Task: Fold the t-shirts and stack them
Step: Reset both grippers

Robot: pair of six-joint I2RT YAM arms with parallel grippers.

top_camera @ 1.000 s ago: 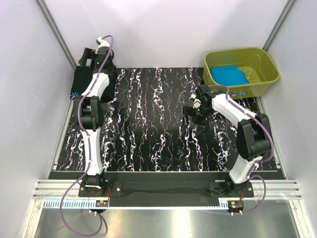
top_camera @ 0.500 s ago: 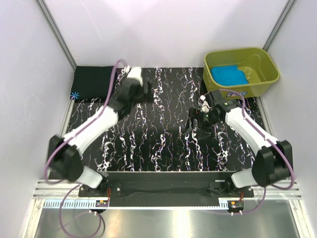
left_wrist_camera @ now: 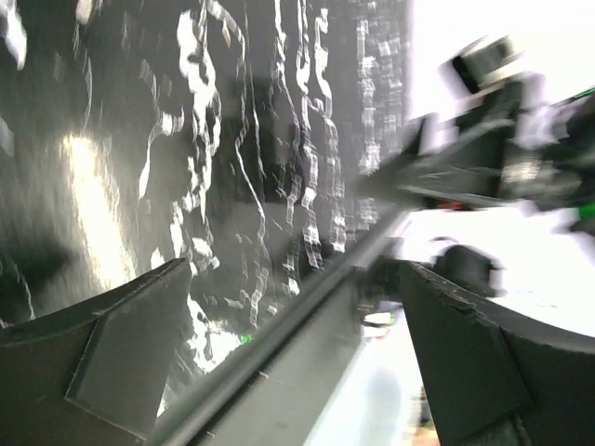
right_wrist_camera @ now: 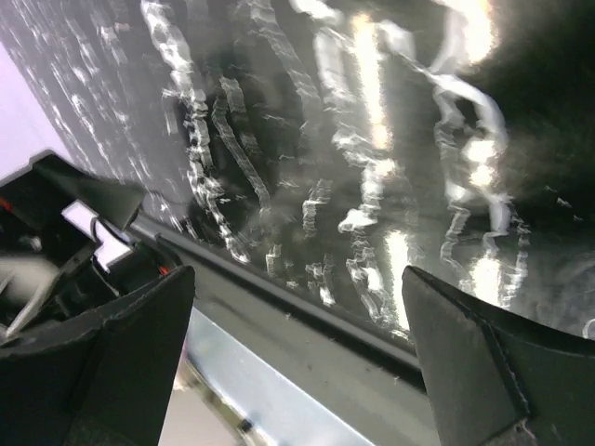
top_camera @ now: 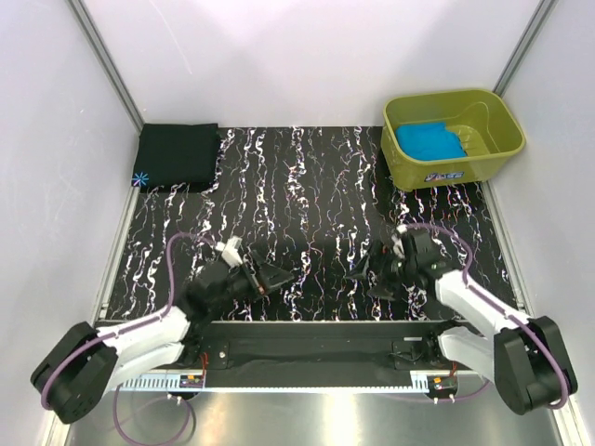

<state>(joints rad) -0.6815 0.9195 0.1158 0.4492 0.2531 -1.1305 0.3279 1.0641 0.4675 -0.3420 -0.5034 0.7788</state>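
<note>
blending into the dark tabletop (top_camera: 307, 186), the right gripper (top_camera: 365, 282) barely shows.

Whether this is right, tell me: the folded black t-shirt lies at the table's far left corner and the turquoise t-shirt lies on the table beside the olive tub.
The turquoise t-shirt lies inside the olive tub, not on the table beside it; the top external view shows this. The folded black t-shirt does lie at the far left corner.
</note>
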